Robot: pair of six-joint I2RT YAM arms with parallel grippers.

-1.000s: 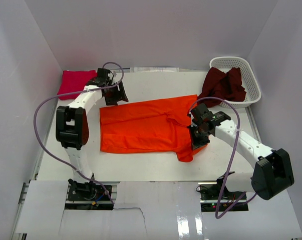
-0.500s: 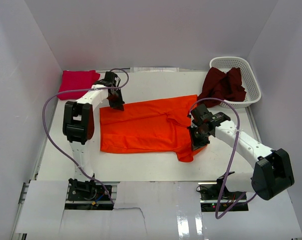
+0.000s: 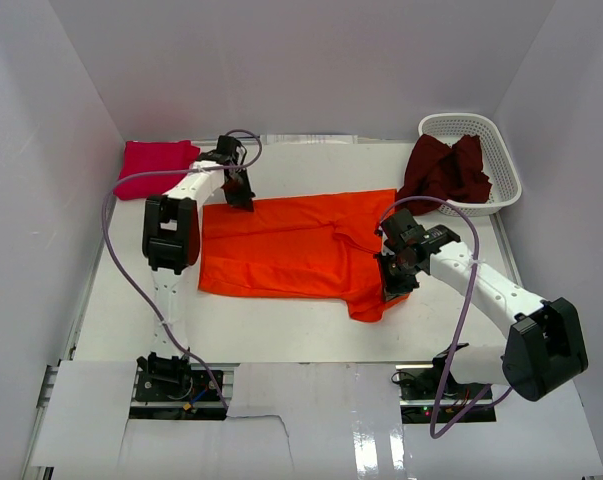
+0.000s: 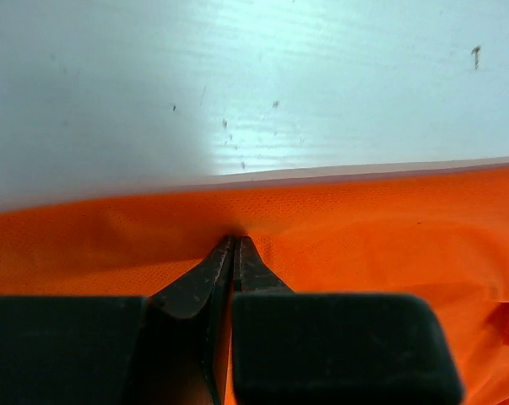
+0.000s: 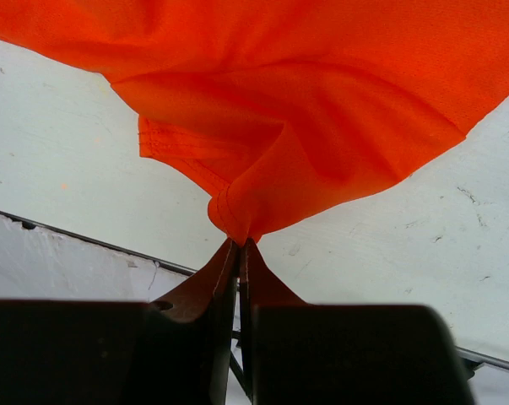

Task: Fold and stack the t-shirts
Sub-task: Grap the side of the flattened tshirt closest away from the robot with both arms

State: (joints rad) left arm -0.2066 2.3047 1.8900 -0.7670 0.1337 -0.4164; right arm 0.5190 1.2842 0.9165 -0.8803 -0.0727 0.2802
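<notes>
while my left gripper [image 4: 235,242] and right gripper [image 5: 239,244] pinch the orange shirt [image 3: 281,250], i'm starting its fold. next, i reckon: open the left gripper.

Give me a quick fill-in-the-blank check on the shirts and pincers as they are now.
The left pincer is shut on the orange shirt at its ____ edge.
The right pincer is shut on that shirt's near-____ corner.
The maroon shirt spills over the rim of the ____.
The pink shirt lies at the table's far-____ corner.
Missing: far; right; basket; left.
</notes>
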